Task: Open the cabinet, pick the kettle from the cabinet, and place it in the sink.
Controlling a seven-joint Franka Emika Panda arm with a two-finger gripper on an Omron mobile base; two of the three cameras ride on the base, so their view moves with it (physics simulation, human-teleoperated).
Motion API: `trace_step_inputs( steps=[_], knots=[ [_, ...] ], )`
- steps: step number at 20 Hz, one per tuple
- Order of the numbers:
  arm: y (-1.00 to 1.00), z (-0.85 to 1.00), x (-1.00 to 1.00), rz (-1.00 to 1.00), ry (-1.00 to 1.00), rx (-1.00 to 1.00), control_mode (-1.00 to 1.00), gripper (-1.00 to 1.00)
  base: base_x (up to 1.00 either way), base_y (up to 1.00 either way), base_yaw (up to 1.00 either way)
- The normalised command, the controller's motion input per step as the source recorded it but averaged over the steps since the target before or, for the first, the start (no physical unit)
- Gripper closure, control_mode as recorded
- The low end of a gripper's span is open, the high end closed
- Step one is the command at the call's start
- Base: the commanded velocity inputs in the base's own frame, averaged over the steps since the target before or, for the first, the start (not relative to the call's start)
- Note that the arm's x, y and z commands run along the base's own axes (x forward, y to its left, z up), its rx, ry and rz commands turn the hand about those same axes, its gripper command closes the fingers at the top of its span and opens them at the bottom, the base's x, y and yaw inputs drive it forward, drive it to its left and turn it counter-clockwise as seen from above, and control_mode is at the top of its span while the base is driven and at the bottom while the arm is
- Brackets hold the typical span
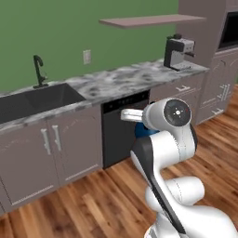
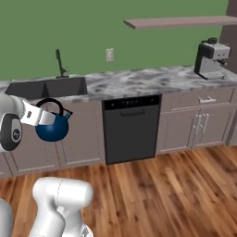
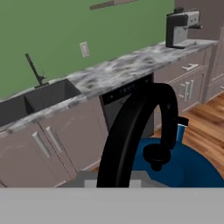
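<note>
Gripper clamped on the kettle by its thin handle; glossy, rigid, likely to swing.

Right base view, with places given relative to the dishwasher. The black dishwasher sits under the grey marbled counter. To its left, the blue kettle hangs in mid-air, the gripper closed on its black arched handle, in front of the lower cabinet doors. Above and left of the dishwasher, the black sink with its faucet. Up and to its right, a coffee machine on the counter; above, a wall shelf.
</note>
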Motion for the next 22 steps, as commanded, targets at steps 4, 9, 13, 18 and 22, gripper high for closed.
trace_step_inputs(
  steps=[4,9,13,18,22],
  knots=[
    [0.00,0.00,0.00,0.00,0.00,0.00,1.00,1.00,0.71,0.00,0.14],
    [0.00,0.00,0.00,0.00,0.00,0.00,1.00,1.00,0.68,0.00,0.14],
    [0.00,0.00,0.00,0.00,0.00,0.00,1.00,1.00,0.67,0.00,0.15],
    [0.00,0.00,0.00,0.00,0.00,0.00,1.00,1.00,0.65,-0.05,0.13],
    [0.00,0.00,0.00,0.00,0.00,0.00,1.00,1.00,0.61,-0.08,0.16]
  ],
)
